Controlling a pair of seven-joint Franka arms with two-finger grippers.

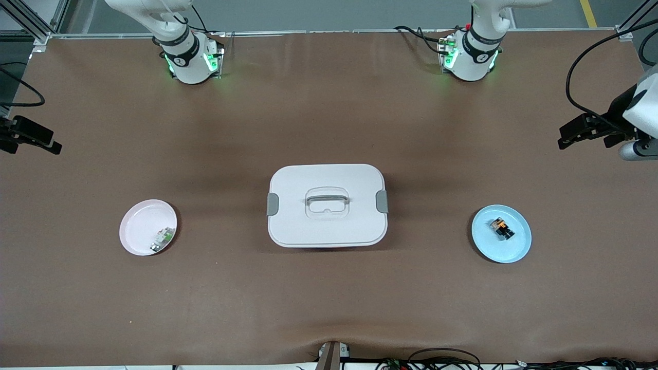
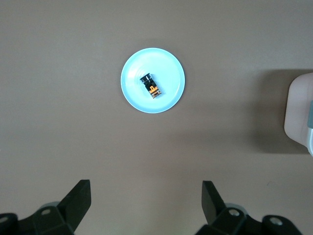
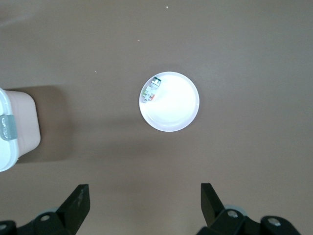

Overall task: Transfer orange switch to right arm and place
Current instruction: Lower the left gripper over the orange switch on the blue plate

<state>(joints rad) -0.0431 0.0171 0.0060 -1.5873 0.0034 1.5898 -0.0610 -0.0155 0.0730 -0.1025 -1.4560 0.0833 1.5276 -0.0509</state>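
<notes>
One tiny black blocky orange switch [image 1: 502,228] with orange top patch on my round light-blue plate [image 1: 519,248], white lidded box [image 1: 327,205] at its nine o'clock; left gripper [image 2: 145,200] and right gripper [image 3: 145,203] both gaping, empty.

Even overhead light, soft shadows, sharp focus

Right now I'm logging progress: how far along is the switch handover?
Nothing looks done: the orange switch lies on the blue plate. Nothing is in hand: the left gripper hangs open above the table near that plate, the right gripper open near the pink plate. Pickup, handover and placing remain.
</notes>
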